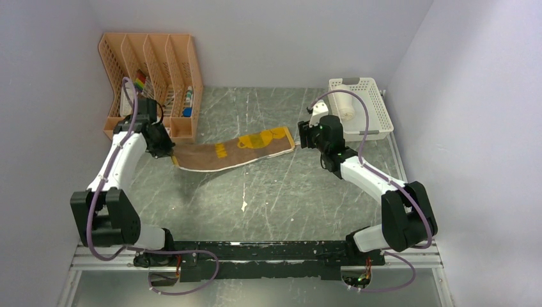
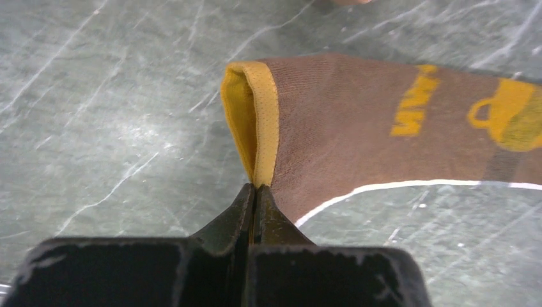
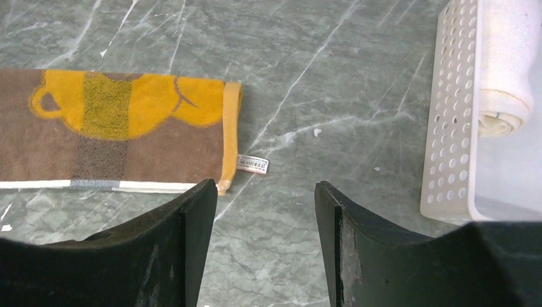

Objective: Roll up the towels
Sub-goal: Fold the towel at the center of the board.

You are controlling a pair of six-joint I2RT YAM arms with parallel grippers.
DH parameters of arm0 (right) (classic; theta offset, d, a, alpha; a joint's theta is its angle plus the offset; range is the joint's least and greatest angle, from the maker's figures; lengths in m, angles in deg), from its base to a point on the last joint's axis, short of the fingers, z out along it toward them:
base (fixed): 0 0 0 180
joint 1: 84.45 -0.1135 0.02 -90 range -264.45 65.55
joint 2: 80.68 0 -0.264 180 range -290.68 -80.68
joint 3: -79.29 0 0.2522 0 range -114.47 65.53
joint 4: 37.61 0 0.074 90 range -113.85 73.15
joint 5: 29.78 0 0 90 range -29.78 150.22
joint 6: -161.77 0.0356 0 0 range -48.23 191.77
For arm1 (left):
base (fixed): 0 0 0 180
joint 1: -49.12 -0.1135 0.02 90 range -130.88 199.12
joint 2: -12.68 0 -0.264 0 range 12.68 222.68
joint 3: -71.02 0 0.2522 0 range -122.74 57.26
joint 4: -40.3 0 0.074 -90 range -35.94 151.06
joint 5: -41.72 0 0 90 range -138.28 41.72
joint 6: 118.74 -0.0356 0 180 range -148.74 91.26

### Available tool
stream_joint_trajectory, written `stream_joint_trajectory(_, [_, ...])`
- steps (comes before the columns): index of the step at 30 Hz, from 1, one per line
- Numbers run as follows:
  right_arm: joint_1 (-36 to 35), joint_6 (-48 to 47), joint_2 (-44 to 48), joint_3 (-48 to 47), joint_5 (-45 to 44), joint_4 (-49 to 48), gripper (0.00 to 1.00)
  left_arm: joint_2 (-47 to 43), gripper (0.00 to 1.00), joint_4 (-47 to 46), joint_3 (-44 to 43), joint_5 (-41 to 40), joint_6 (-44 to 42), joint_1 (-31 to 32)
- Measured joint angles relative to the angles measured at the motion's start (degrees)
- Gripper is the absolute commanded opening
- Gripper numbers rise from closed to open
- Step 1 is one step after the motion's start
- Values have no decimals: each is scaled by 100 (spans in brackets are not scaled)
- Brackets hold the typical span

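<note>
The left hand (image 2: 255, 190) is pinching the brown towel (image 2: 345, 121) by its yellow hem; the right hand (image 3: 265, 198) is hanging open and empty

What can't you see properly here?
- Left wrist view: a corner of the brown towel, hidden inside the shut left claw.
- Right wrist view: print on the tag, too small to read.
- Right wrist view: the rolled white towel, cut off by the picture's edge.
- Top view: things in the orange rack, too small.
</note>
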Motion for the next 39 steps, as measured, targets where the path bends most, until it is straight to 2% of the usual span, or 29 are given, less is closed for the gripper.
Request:
stream_joint_trajectory(5, [0,20,0,-42,-61,66,58,737,7,337,-890,404,247,31])
stream_joint_trajectory(9, [0,50,0,-44,-94,87,58,1187,7,468,-1320,511,498,358])
stream_joint_trajectory(15, [0,83,0,-44,-109,120,58,1784,7,461,-1982,542,905,1493])
stream_joint_trajectory(23, [0,79,2,-87,-164,328,58,3716,7,385,-3912,605,1156,2645])
stream_joint_trajectory(31, [0,42,72,-87,-267,404,58,4704,7,-96,-4859,1102,1462,2938])
stream_joint_trajectory(35, [0,37,72,-87,-262,407,58,5322,7,-317,-5753,1300,1585,2983])
stream_joint_trajectory(39, [0,37,72,-87,-260,407,58,5563,6,-660,-5858,1530,1727,3049])
